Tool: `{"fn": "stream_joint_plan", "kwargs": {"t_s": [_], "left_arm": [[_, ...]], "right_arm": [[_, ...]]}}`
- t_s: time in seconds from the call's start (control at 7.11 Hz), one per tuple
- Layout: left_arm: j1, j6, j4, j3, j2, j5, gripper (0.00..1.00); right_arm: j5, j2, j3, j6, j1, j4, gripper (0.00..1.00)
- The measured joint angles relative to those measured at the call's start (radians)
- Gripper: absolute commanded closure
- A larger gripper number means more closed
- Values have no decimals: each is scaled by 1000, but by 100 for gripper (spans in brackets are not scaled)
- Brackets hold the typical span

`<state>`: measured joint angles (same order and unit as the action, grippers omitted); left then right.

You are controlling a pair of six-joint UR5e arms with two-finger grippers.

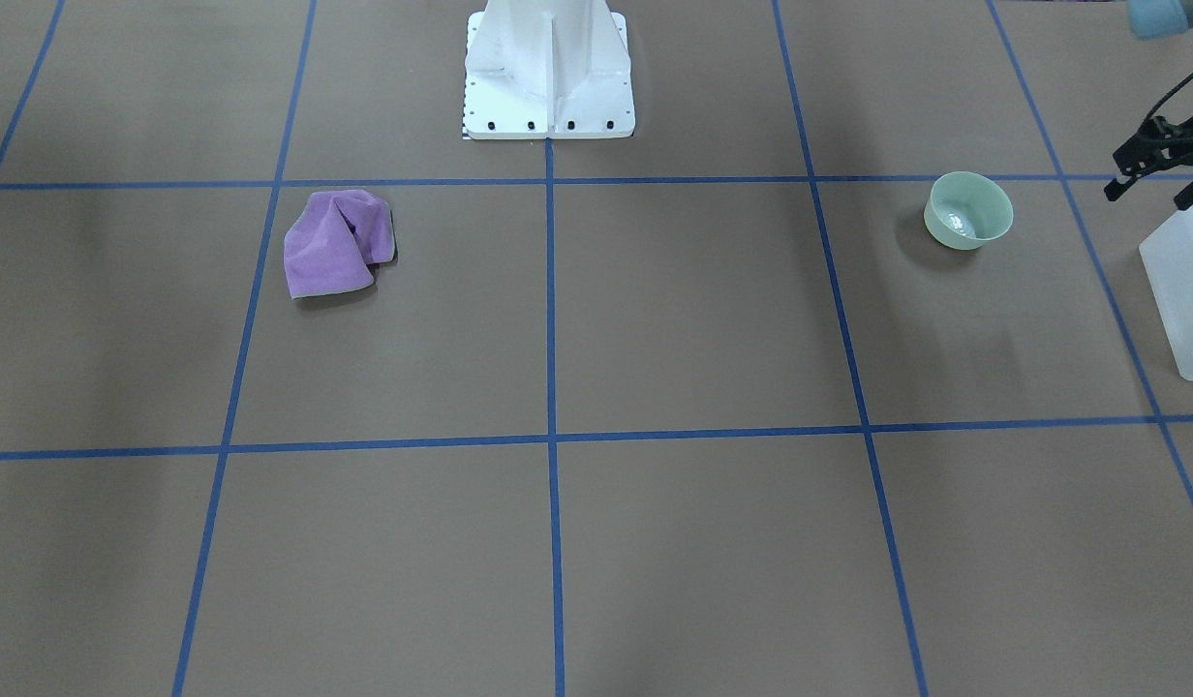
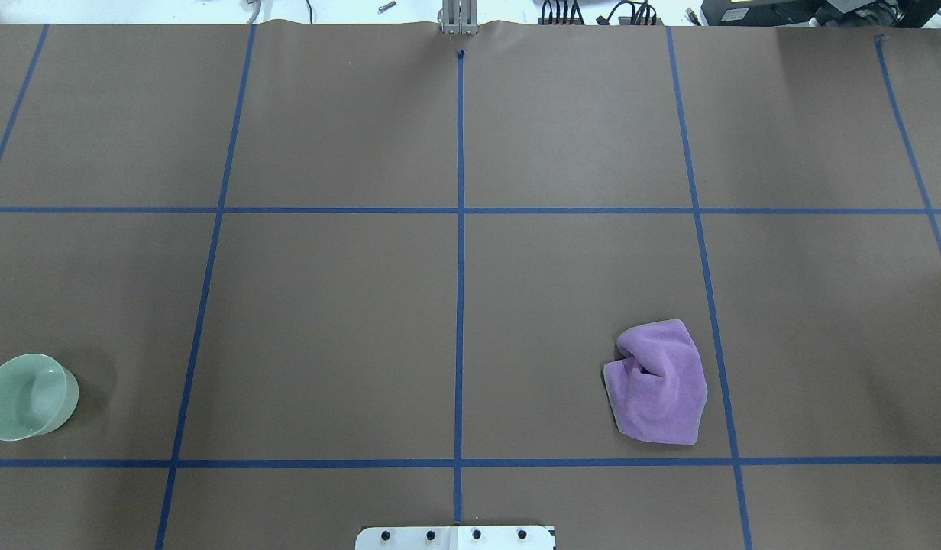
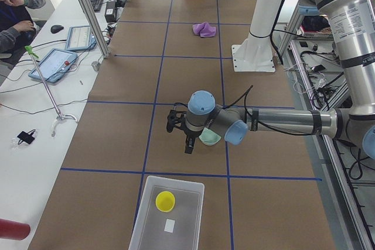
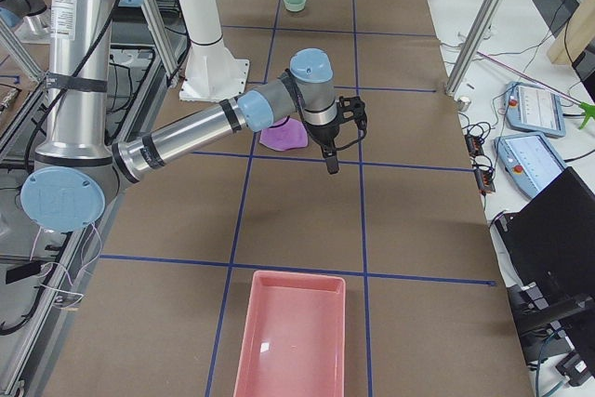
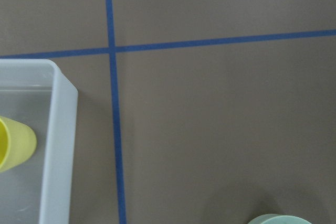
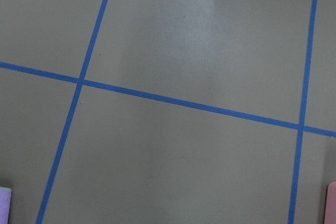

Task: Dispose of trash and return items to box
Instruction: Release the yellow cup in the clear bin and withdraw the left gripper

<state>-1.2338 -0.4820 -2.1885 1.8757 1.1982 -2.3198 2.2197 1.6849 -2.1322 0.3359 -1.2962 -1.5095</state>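
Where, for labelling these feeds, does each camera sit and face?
Front-facing: across the table, facing the robot's base; left gripper at right edge.
Overhead: behind the robot, looking forward and down; only base shows.
Exterior left: table's left end; left gripper near, box nearest.
Exterior right: table's right end; right gripper near, before purple cloth.
Left wrist: down on box corner, yellow cup; no fingers.
Right wrist: down on taped table; no fingers.
Shared: front-facing and overhead both show green bowl and purple cloth.
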Motion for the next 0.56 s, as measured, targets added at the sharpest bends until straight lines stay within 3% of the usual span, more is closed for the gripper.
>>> {"fn": "stream_joint_plan", "kwargs": {"t_s": [0.42,0.56], "left_arm": [[259,-235,-249,-82,-14,135,5],[318,-294,-335,-135,-2,174,15]], "right_arm": [[0,1,-1,0,0,0,0],[-1,1,-1,0,0,0,0]]}}
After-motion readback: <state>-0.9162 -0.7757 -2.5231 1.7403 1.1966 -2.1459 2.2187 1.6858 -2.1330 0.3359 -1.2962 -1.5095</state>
